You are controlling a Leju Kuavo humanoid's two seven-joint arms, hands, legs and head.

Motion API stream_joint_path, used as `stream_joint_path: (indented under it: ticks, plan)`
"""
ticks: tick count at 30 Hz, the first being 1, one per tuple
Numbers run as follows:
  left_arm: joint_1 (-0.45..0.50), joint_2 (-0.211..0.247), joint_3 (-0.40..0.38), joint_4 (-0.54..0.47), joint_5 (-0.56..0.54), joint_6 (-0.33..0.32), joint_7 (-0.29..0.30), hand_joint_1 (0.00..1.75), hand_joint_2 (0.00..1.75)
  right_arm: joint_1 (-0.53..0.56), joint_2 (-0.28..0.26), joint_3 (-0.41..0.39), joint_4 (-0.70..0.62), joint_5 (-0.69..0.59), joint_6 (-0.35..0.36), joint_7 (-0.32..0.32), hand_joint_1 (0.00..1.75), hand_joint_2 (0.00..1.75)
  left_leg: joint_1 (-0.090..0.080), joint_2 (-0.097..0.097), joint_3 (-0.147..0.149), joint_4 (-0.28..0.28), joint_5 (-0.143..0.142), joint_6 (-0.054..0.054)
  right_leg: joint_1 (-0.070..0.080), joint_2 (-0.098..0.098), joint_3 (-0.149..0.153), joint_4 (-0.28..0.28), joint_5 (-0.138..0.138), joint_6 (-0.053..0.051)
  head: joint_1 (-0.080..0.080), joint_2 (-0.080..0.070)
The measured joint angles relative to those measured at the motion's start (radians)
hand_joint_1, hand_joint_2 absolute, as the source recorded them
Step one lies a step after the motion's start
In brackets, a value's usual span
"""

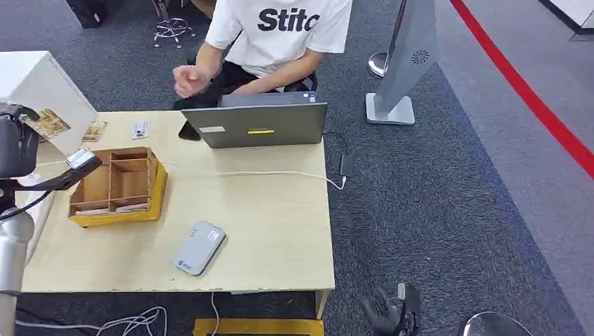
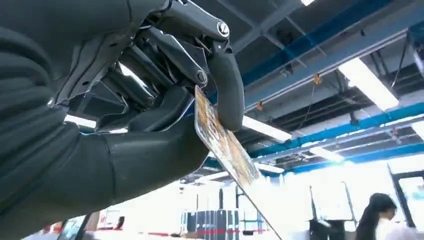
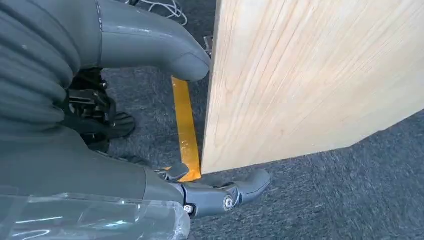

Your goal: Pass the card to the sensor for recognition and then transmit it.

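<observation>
My left hand [image 1: 17,145] is raised at the table's far left edge and pinches a yellow-patterned card [image 1: 47,124]. In the left wrist view the card [image 2: 225,146] sits between the thumb and the dark fingers [image 2: 227,85] of that hand [image 2: 150,145], its free end sticking out. The grey card sensor [image 1: 198,247] lies flat near the table's front edge, well to the right of and nearer than the held card. My right hand [image 1: 389,311] hangs low beside the table's front right corner. That right hand [image 3: 100,165] holds nothing, its fingers apart.
A wooden compartment box [image 1: 115,185] stands between my left hand and the sensor. Behind it lie two loose cards [image 1: 94,131], [image 1: 140,129], a black phone [image 1: 188,131] and an open laptop [image 1: 256,124]. A person [image 1: 277,35] sits behind the laptop. A white cable [image 1: 280,173] crosses the table.
</observation>
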State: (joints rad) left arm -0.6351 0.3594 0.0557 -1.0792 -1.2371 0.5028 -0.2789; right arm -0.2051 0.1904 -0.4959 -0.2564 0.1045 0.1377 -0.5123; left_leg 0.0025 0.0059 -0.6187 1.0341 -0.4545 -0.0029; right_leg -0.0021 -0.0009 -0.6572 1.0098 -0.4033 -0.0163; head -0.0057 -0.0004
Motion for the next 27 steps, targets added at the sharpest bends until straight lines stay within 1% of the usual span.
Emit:
stream_joint_path:
  ticks: [2,4,9,13,15,16,22,27]
  plan:
    - [-0.033,0.004,-0.011,0.002,0.027,0.000,0.004,1.75,1.75,-0.003,0.000,0.001,0.000,0.004,0.001,0.004,0.00,1.75,0.000,0.000,0.000,0.000,0.000,-0.001,0.000,0.000,0.000,0.000,0.000,0.000,0.000,0.000]
    - [-0.077,0.008,-0.014,0.027,0.050,-0.001,0.008,1.75,1.75,-0.004,0.003,0.003,0.000,0.009,0.002,0.008,0.00,1.75,0.000,0.000,0.000,0.000,0.001,-0.001,0.000,0.000,0.000,0.000,0.000,0.000,0.000,0.000]
    - [-0.181,0.031,-0.018,0.164,0.050,0.007,0.009,1.75,1.75,-0.010,0.008,0.007,0.000,0.017,0.003,0.013,0.00,1.75,0.000,0.000,0.000,0.000,0.001,-0.002,0.000,0.000,0.000,0.001,0.001,0.000,0.000,0.000]
    - [-0.209,0.039,-0.020,0.231,0.048,0.024,0.006,1.75,1.75,-0.014,0.010,0.008,0.000,0.017,0.004,0.017,0.00,1.75,0.000,0.000,0.000,0.000,0.002,-0.002,0.000,0.000,0.000,0.001,0.001,0.000,0.000,0.000]
    - [-0.209,0.041,-0.020,0.248,0.061,0.027,0.000,1.75,1.75,-0.015,0.011,0.009,0.000,0.017,0.005,0.016,0.00,1.75,0.000,0.000,0.000,0.000,0.002,-0.002,0.000,0.000,0.000,0.001,0.000,0.000,0.000,0.000]
    - [-0.208,0.043,-0.020,0.256,0.074,0.027,-0.009,0.00,1.75,-0.015,0.012,0.009,0.000,0.017,0.008,0.016,0.00,1.75,0.000,0.000,0.000,0.000,0.002,-0.002,0.000,0.000,0.000,0.001,0.000,0.000,0.000,0.000]
    - [-0.193,0.052,-0.020,0.267,0.116,0.021,-0.031,0.00,1.75,-0.014,0.014,0.009,0.000,0.017,0.018,0.015,0.00,1.75,0.000,0.000,-0.001,0.000,0.002,-0.001,0.000,0.000,0.000,0.001,0.000,0.000,0.000,0.000]
    - [-0.135,0.056,-0.020,0.246,0.139,0.031,-0.045,0.00,1.75,-0.013,0.015,0.009,0.000,0.014,0.018,0.009,0.00,1.75,0.000,0.000,-0.001,0.000,0.002,-0.001,0.000,0.000,-0.001,0.000,0.000,0.000,0.000,0.000]
